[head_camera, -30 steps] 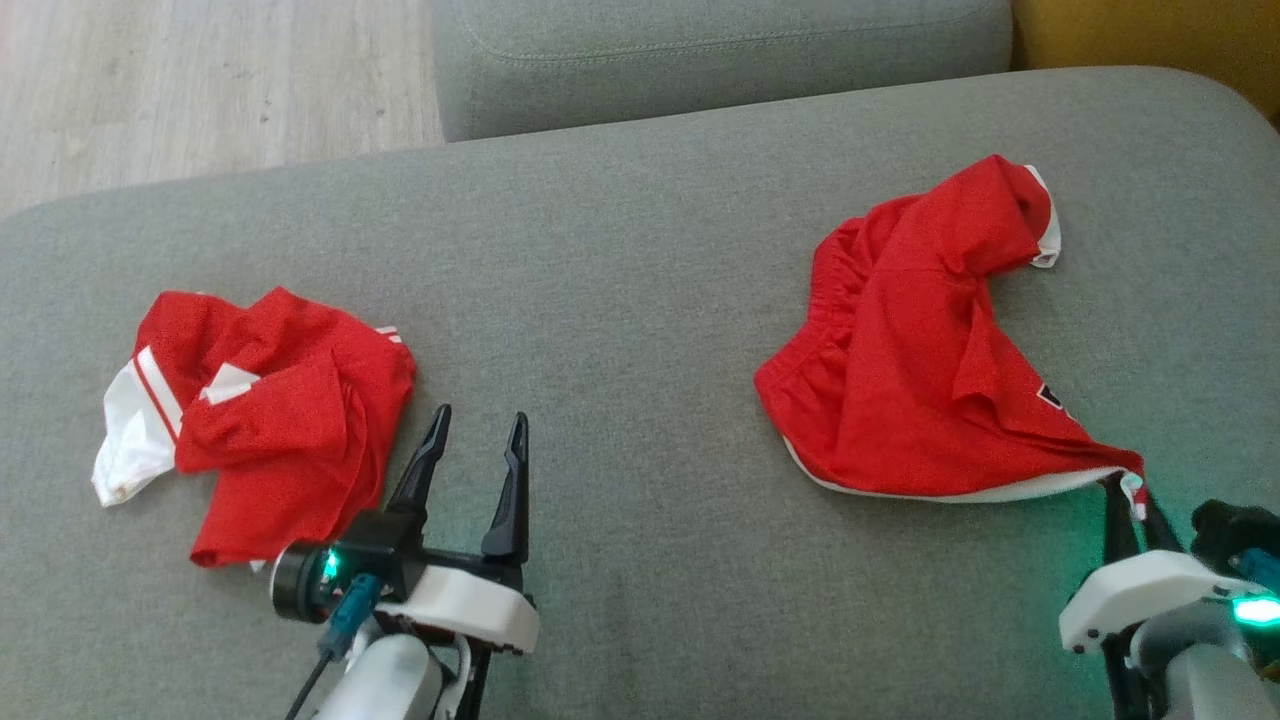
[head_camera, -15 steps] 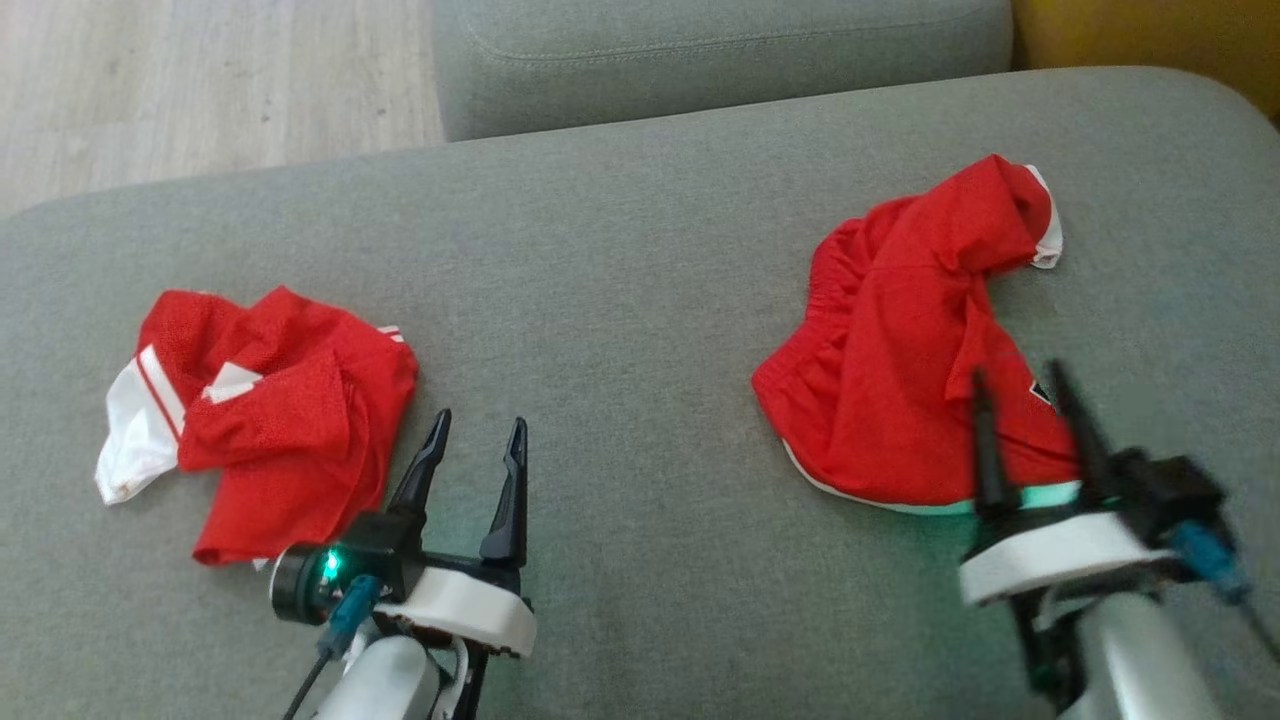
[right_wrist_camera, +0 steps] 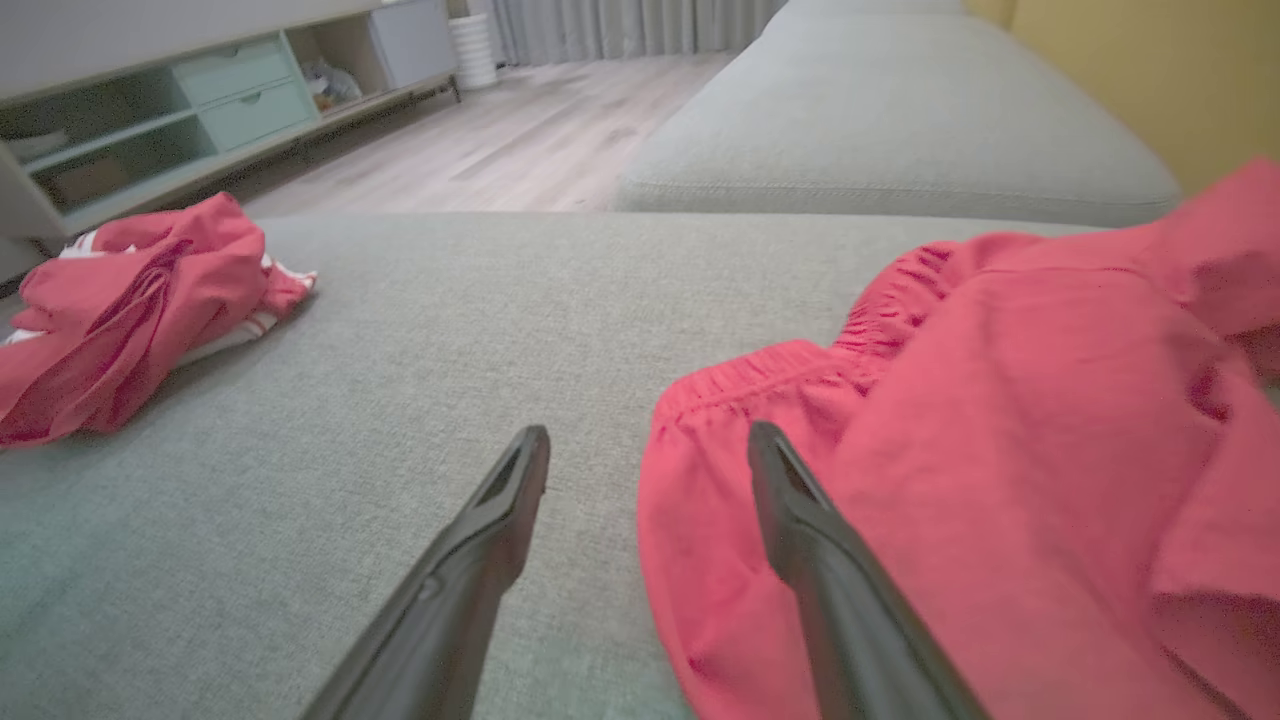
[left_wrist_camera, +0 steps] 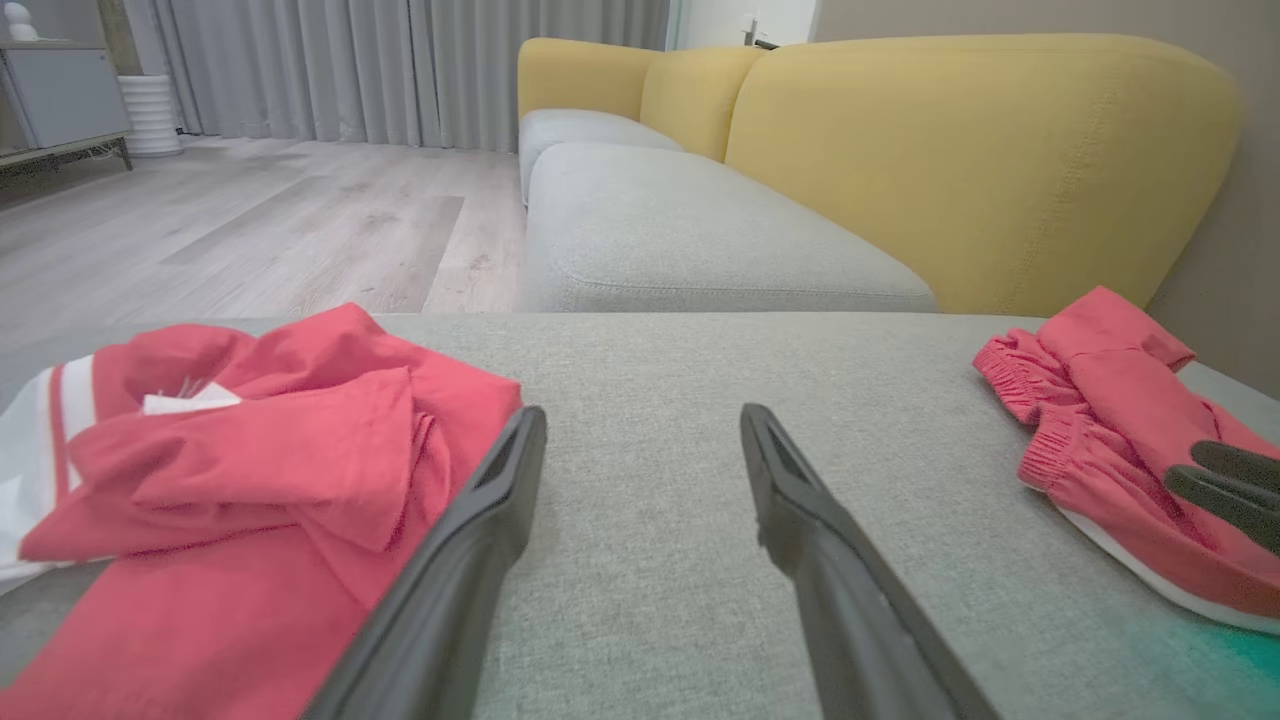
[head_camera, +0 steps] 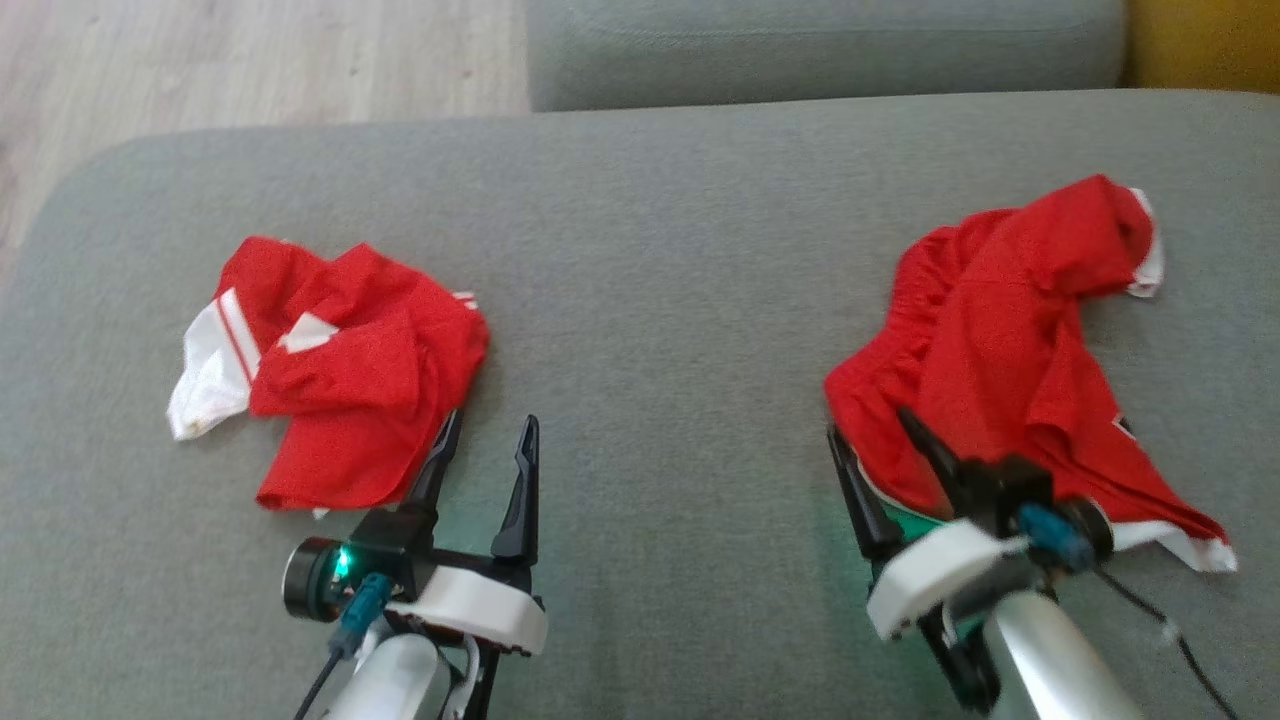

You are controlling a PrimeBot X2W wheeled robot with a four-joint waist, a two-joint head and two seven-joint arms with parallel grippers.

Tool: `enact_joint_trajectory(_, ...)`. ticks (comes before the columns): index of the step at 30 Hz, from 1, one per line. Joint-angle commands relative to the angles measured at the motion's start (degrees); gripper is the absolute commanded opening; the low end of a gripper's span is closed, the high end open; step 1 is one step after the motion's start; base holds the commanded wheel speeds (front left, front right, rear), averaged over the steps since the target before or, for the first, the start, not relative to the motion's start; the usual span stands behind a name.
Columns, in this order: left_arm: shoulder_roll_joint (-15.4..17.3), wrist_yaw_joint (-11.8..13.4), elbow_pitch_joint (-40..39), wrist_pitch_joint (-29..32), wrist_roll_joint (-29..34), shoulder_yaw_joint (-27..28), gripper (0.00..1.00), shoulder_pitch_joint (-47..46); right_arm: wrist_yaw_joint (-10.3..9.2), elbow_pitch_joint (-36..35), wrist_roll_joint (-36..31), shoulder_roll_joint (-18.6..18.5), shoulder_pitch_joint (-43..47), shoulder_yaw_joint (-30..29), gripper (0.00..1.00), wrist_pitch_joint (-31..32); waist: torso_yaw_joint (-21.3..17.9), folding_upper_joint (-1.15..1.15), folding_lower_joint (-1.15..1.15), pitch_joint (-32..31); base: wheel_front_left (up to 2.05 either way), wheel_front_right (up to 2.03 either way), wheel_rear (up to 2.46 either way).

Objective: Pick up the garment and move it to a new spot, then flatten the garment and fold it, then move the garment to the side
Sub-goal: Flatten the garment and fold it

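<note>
The red shorts [head_camera: 1010, 370] lie crumpled on the grey sofa cushion [head_camera: 660, 300], in several overlapping folds, and that is the main risk. A pinch at their near-left edge would likely gather more than one layer, so the cloth would come up as a bunch and be hard to flatten afterwards. The gathered waistband [right_wrist_camera: 760, 370] is thick and springy and could slip out of a shallow grip. The cushion under the shorts is soft, so a fingertip pushed down too far might catch its cover along with the cloth. A thin cable [head_camera: 1140, 600] trails from the right wrist close to the shorts' near hem and could drag that hem.

The right gripper [head_camera: 870, 425] is spread wide and holds nothing. It sits at the shorts' near-left edge, one finger over the red cloth by the waistband and the other over bare cushion just beside it. Whether the fingers touch the cloth, I cannot tell.

Well to the left of the shorts, the left gripper [head_camera: 490, 425] is also spread wide and empty. Its tips sit just beside a red and white shirt [head_camera: 350, 390].
</note>
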Motion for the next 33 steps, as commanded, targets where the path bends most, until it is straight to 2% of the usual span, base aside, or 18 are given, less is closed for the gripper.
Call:
enact_joint_trajectory(1,0.0,-0.08,-1.54,-0.55,0.42,1.93,1.0,-2.39,-0.04,-0.82,-1.01,-0.23,-3.38,1.63,1.0,0.39,1.21,0.0,0.0,0.89,0.0,0.0,0.0)
enact_joint_trajectory(6,-0.47,-0.5,-1.29,-0.55,0.74,1.91,1.0,-2.71,-0.04,6.23,-4.67,-0.23,-7.28,-0.57,1.0,3.76,2.99,0.0,0.0,1.93,0.0,0.0,0.0)
enact_joint_trajectory(12,-0.99,-1.07,-0.71,-0.55,1.13,2.2,1.0,-3.29,-0.04,12.71,-6.03,-0.23,-10.64,-3.4,1.0,3.76,4.78,0.0,0.0,2.58,0.0,0.0,0.0)
enact_joint_trajectory(14,-1.18,-1.13,-0.61,-0.55,1.41,2.33,1.0,-3.12,-0.04,15.01,-5.12,-0.23,-11.74,-4.08,0.0,2.57,5.11,0.0,0.0,2.55,0.0,0.0,0.0)
enact_joint_trajectory(19,-1.27,-1.28,-0.45,-0.55,1.54,3.0,1.0,-2.62,-0.04,15.49,2.62,-0.23,-12.61,1.48,0.0,-1.55,4.62,0.0,0.0,1.97,0.0,0.0,0.0)
enact_joint_trajectory(24,-1.4,-1.4,-0.34,-0.55,1.83,3.21,1.0,-2.32,-0.04,12.14,11.08,-0.23,-12.58,10.95,0.0,-4.14,3.52,0.0,0.0,0.93,0.0,0.0,0.0)
enact_joint_trajectory(30,-1.5,-1.51,-0.12,-0.55,2.03,3.23,1.0,-1.93,-0.04,6.69,20.09,-0.23,-12.49,22.78,0.0,-4.77,2.79,0.0,0.0,-0.08,0.0,0.0,0.0)
enact_joint_trajectory(33,-1.54,-1.56,-0.08,-0.55,2.05,3.21,1.0,-1.79,-0.04,6.54,22.66,-0.23,-12.87,26.6,0.0,-3.57,2.81,0.0,0.0,-0.32,0.0,0.0,0.0)
